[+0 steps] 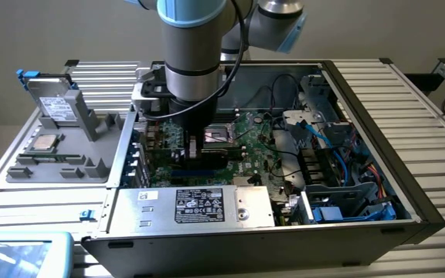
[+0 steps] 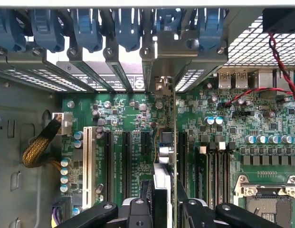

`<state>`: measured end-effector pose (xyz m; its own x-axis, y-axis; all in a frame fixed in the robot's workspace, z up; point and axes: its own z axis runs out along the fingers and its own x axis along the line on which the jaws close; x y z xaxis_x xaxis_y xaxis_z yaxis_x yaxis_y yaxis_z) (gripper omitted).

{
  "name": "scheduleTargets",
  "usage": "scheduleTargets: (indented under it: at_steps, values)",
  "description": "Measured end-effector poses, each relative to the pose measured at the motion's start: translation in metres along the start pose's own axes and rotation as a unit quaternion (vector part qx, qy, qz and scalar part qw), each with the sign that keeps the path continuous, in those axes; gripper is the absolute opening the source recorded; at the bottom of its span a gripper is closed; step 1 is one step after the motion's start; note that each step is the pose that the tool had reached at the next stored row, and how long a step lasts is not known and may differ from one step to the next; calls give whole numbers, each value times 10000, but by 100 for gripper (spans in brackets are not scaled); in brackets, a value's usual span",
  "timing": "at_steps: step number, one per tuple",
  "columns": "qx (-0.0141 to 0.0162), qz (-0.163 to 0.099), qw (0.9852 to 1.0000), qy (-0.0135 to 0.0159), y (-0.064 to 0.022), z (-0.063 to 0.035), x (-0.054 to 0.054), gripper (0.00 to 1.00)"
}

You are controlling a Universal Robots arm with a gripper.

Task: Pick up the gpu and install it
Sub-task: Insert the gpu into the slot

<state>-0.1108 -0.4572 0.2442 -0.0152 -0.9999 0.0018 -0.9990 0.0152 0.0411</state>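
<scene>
Pincer (image 2: 164,211) grips gpu (image 2: 162,183) edge-on (thin green board) over motherboard (image 2: 123,118)

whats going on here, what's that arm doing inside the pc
The robot arm reaches down into an open computer case. Its gripper is closed on the gpu and holds it edge-on over the motherboard. The card is lined up among the expansion slots, with its metal bracket end toward the case's rear openings. Whether the card is seated in a slot cannot be told. A hard drive stands in a grey tray at the exterior view's left.
</scene>
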Motion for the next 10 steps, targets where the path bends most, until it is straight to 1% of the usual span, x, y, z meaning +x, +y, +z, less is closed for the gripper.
scheduleTargets:
  at_steps: [4,10]
  values:
    - [-1,1,10000,4,3,20,-2,29]
    - [0,1,10000,3,7,23,-2,29]
